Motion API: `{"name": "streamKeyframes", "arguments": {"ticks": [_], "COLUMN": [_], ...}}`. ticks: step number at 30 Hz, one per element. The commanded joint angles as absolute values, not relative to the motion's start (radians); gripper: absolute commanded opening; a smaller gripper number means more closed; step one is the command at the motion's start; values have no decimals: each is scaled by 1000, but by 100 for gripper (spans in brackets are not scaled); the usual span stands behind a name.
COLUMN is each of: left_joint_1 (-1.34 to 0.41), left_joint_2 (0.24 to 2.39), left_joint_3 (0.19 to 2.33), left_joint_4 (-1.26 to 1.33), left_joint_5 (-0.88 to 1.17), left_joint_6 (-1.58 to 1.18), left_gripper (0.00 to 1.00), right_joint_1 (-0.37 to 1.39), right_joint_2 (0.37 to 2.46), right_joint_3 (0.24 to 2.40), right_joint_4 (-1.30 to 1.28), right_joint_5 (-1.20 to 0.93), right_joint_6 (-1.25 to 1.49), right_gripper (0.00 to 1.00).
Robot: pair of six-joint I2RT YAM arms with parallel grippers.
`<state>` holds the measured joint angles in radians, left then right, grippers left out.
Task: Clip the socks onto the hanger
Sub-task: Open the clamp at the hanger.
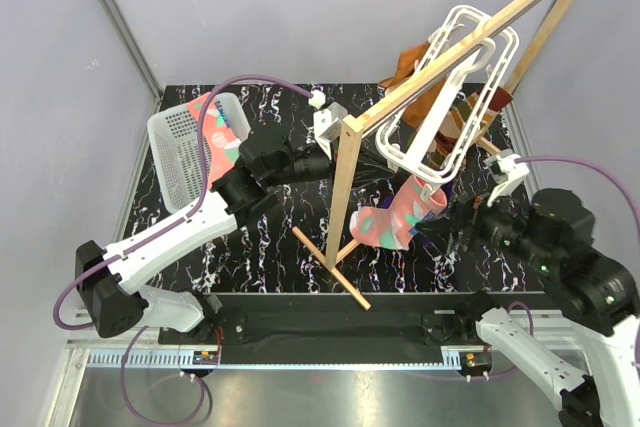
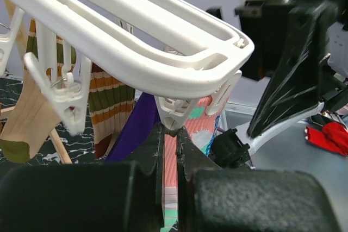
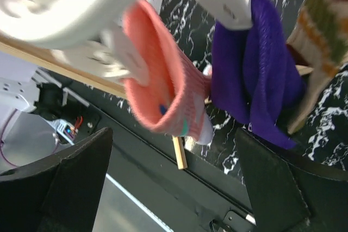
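The hanger (image 2: 141, 47) hangs tilted on the wooden rail stand (image 1: 440, 72) over the black marbled table (image 1: 270, 237). One pink sock (image 1: 398, 219) dangles from its lower corner, cuff up against a small white clip (image 2: 174, 113). From where I stand I cannot tell how firmly that clip bites. The left gripper (image 2: 170, 134) is pinched together on the tip of another white clip, off the pink sock. The right gripper (image 3: 173, 132) stands wide apart, holding nothing. The pink sock and a purple cloth (image 3: 255, 69) hang just ahead of its dark fingers (image 3: 70, 183), touching neither. Further along the frame hang a tan sock with an olive toe (image 2: 24, 118) and a striped sock (image 2: 111, 101), each under its own clip. An orange-brown cloth (image 1: 410, 67) shows behind the rail. Another pink sock (image 1: 222, 137) lies in the white basket (image 1: 175, 152) at the table's far left corner, well apart from the hanger.
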<state>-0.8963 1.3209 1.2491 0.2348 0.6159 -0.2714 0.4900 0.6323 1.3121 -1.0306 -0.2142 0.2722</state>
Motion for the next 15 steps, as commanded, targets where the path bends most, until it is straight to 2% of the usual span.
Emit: {"name": "streamKeyframes", "arguments": {"ticks": [1,3,4,7,8,9,11,12,15], "left_joint_1": [-917,-919,-917,-917,-917,-916,-916,-917,-916], "left_joint_2": [1298,1305,1307,1315,1316,1318,1318,1318,1318], "left_joint_3": [1272,1276,1279,1293,1296,1299,1301,1301,1308], "left_joint_4": [267,262,253,232,227,222,216,213,201], "left_joint_5": [634,627,624,611,607,603,594,583,562], "left_joint_6": [-288,-285,-284,-278,-278,-276,-275,-273,-273], "left_gripper": [0,0,0,0,0,0,0,0,0], "right_joint_1": [494,492,492,492,492,492,492,492,494], "right_joint_2": [629,624,623,603,601,606,639,655,709], "right_joint_3": [1226,1168,1151,1097,1082,1081,1101,1115,1179], "right_joint_4": [-922,-859,-839,-767,-752,-733,-730,-744,-773], "right_joint_5": [-229,-165,-61,120,156,182,245,268,345], "right_joint_6": [296,336,353,408,426,429,430,431,390], "right_gripper": [99,96,95,77,68,54,40,23,9]}}
